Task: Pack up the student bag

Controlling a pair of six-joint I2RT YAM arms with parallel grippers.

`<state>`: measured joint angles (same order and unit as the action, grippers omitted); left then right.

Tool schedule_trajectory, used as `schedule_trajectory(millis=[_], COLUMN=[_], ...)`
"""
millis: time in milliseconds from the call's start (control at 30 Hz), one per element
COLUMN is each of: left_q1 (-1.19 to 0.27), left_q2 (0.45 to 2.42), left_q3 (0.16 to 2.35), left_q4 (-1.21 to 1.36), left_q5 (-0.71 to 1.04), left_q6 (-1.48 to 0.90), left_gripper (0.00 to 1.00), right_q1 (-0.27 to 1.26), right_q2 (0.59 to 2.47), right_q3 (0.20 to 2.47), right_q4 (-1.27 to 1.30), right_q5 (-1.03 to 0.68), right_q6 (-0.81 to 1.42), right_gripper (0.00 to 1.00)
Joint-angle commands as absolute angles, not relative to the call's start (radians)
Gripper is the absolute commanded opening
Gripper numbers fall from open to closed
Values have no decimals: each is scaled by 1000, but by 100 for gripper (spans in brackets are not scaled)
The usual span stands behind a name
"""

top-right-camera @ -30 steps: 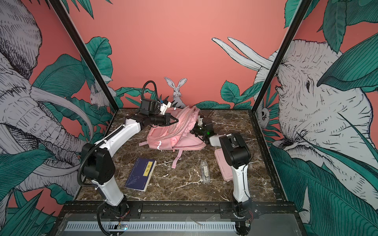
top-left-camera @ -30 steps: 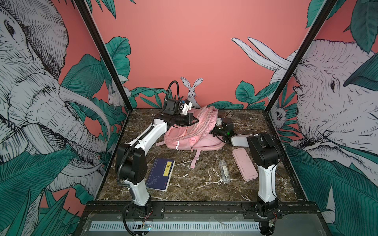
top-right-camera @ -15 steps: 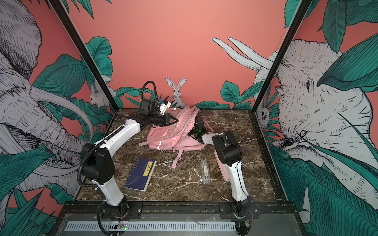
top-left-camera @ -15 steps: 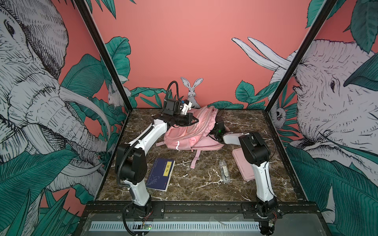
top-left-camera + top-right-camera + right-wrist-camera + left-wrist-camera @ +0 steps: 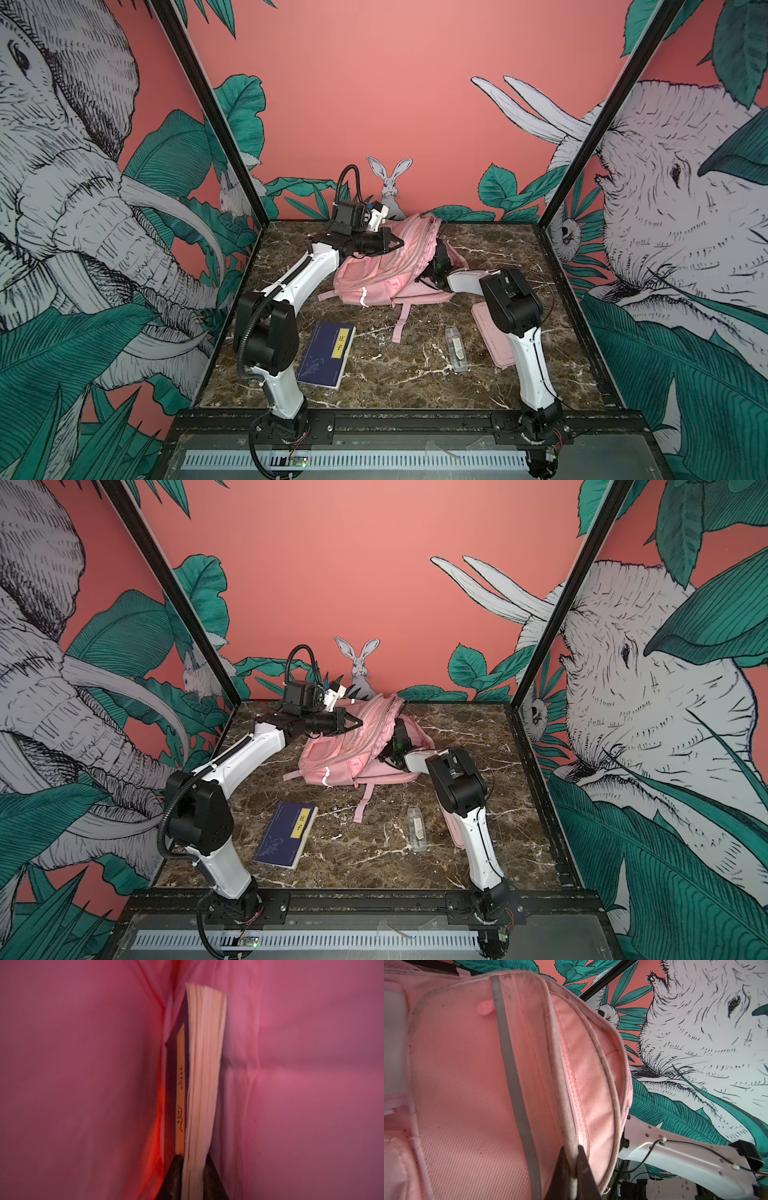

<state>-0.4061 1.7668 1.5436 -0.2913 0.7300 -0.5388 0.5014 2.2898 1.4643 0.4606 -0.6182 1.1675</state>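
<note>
Pink bag (image 5: 368,276) around right hand (image 5: 192,1167), book (image 5: 204,1064)

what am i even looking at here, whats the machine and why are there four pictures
It is a robot: a white left arm and right arm bolted at the front of a marble table, each ending in a two-fingered gripper. Two pictures look down on the whole scene from above, side by side like a pair of eyes. The other two come from small cameras on the wrists, so they are close-ups.

On the table lie a pink student bag, a blue book, a small clear case and a flat pink pencil case. The left gripper pinches the rim of the bag's opening. The right gripper reaches inside the bag, where everything looks pink, with a second book between its fingers.
</note>
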Motion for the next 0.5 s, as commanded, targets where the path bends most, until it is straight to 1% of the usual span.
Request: schedule_trajectory(millis=[0,33,167,333,467], left_q1=[-405,-405,-405,-404,-406], left_q2=[1715,1718,1722,1726,1734], left_q3=[1562,1563,1565,1570,1571], left_q4=[-168,-165,-159,-172,-183], left_q5=[799,798,799,789,779], left_q6=[-563,-567,-571,-562,-552], left_gripper=[0,0,0,0,0], right_q1=[518,521,520,503,458], right_q2=[2249,2249,2240,2180,2125], right_q3=[1469,1469,1454,1417,1365], right_q4=[430,429,426,394,379], right_q5=[-625,-627,-634,-623,-619], right_q6=[1125,1124,1114,1073,1055], right_gripper=[21,23,39,49,56])
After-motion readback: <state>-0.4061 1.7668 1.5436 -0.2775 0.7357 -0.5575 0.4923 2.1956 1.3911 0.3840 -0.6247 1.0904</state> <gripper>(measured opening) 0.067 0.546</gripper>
